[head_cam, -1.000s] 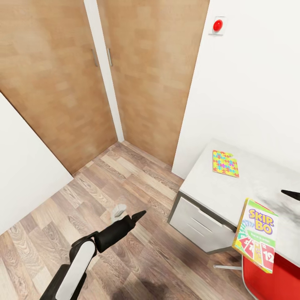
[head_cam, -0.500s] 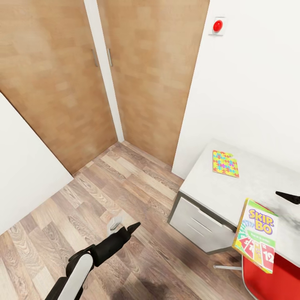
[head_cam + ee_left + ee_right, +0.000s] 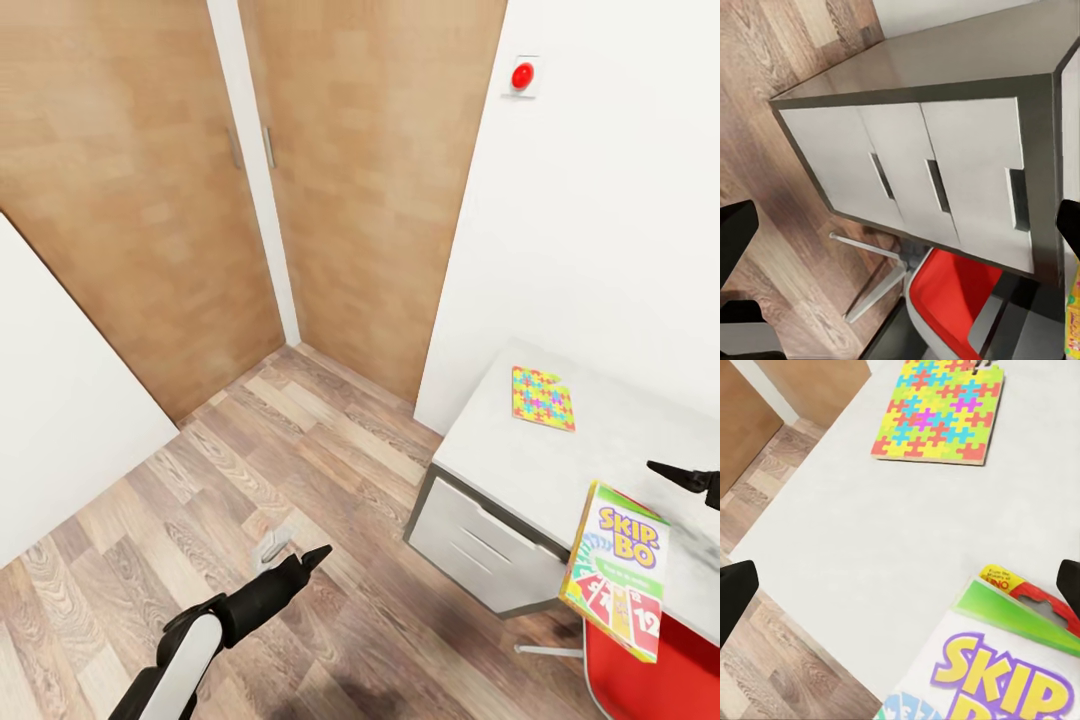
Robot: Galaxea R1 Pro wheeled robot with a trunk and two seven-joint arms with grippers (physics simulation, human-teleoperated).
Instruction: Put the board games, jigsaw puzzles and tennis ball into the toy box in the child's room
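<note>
One jigsaw puzzle [image 3: 542, 397] lies flat near the far left corner of the table [image 3: 520, 470]. A board game [image 3: 615, 570], a Skip-Bo box, rests at the table's front edge and overhangs it. In the right wrist view my right gripper [image 3: 902, 585] hangs open over the tabletop, between the jigsaw puzzle [image 3: 937, 412] and the board game [image 3: 997, 675]; in the head view its tip [image 3: 680, 475] enters from the right. My left gripper [image 3: 312, 553] is low over the floor, open and empty [image 3: 902, 229], facing the table's drawers [image 3: 937, 180]. The toy box, tennis ball and bed are out of view.
A red chair [image 3: 650, 680] is tucked under the table by the board game, also seen as the red chair [image 3: 952, 292]. Wooden doors [image 3: 200, 180] fill the corner behind. A red button [image 3: 521, 75] sits on the white wall. Wood-plank floor [image 3: 300, 460] spreads left of the table.
The view has shifted slightly upward. My left arm has dropped lower and drawn back toward me. The right gripper's tip has come further in over the table.
</note>
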